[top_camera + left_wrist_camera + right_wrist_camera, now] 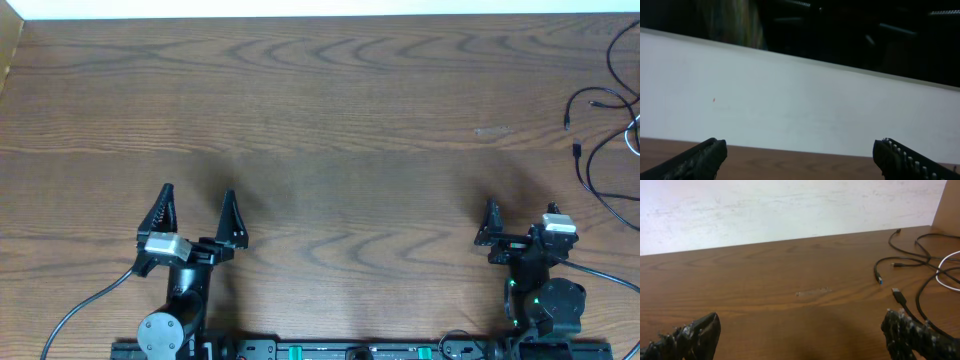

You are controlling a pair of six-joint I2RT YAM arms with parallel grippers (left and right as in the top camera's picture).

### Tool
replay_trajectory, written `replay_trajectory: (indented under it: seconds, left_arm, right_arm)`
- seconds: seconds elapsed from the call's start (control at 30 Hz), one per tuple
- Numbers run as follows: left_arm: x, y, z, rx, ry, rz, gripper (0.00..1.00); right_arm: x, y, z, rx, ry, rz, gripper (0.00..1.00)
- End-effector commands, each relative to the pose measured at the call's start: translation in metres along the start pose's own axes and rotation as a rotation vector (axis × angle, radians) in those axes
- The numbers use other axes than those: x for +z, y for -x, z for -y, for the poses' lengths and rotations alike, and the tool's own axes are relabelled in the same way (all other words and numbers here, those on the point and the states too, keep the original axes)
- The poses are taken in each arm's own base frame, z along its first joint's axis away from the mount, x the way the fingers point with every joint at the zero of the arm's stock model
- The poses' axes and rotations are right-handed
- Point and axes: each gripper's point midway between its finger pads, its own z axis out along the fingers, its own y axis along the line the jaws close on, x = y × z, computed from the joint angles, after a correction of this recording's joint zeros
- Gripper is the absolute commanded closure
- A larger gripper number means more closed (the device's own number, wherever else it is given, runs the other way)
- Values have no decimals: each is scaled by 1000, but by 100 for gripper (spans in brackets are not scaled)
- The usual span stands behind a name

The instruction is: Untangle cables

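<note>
At the far right edge of the table (320, 120): cables (606, 134) forward-right of right gripper (520, 218)
Right gripper nearer, jaws wide apart, empty; left gripper (198, 212) likewise spread, empty, well apart from them

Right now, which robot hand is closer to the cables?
The right gripper. It sits just short of the cables near the right edge of the table, not touching them. The left gripper is far off on the opposite side.
</note>
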Motion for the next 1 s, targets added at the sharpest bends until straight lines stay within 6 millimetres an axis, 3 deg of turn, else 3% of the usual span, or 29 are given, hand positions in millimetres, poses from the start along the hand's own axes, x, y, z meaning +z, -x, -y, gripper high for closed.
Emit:
replay_trajectory:
  seconds: [0.0,0.43,0.73,0.97]
  left_arm:
    - [-1,-9,-4,11,14,-9,1]
    - [-6,-57,-16,-14,59,-179,1]
    - [-27,-118,-37,-40,172,-432,1]
    - [-29,-120,-40,-38,191,-442,1]
  right_arm:
    - [0,0,1,-6,-6,4,1]
    - [0,0,1,-6,-6,4,1]
    - [0,0,1,-6,-6,4,1]
    - [0,0,1,-6,-6,4,1]
